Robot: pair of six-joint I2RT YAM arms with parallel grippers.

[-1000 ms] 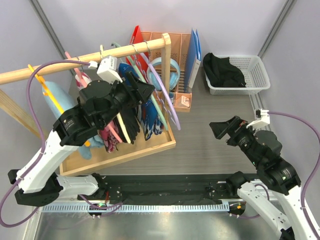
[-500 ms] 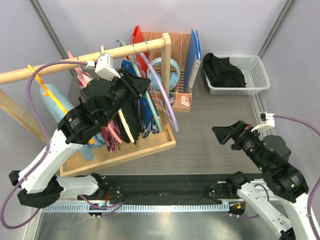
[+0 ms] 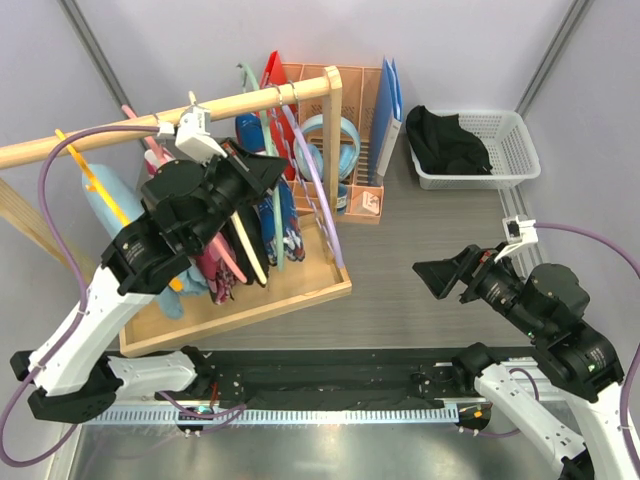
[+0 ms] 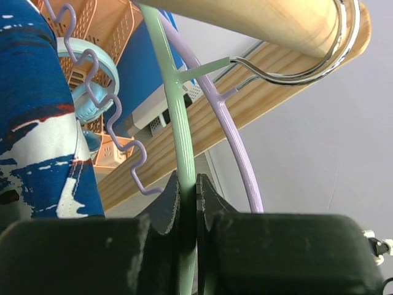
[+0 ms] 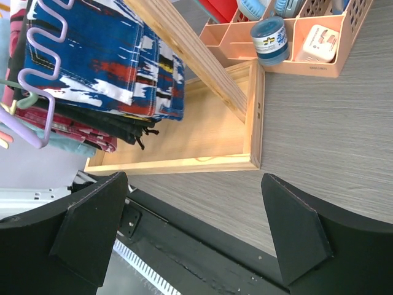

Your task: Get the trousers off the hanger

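Trousers [image 5: 104, 55] hang by the rail [image 3: 30, 149], not off yet; left claw [image 4: 188, 196] pinches a green hanger [image 4: 175, 117], right claw [image 5: 193, 215] is wide and empty.

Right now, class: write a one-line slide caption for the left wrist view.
Left gripper shut on the green hanger under the wooden rail, purple hanger alongside, blue printed trousers at picture left.

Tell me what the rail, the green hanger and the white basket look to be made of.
Rail: pale wood, with visible grain and a matt finish. Green hanger: likely plastic, smooth and slightly glossy. White basket: probably plastic, judging by its moulded mesh walls.
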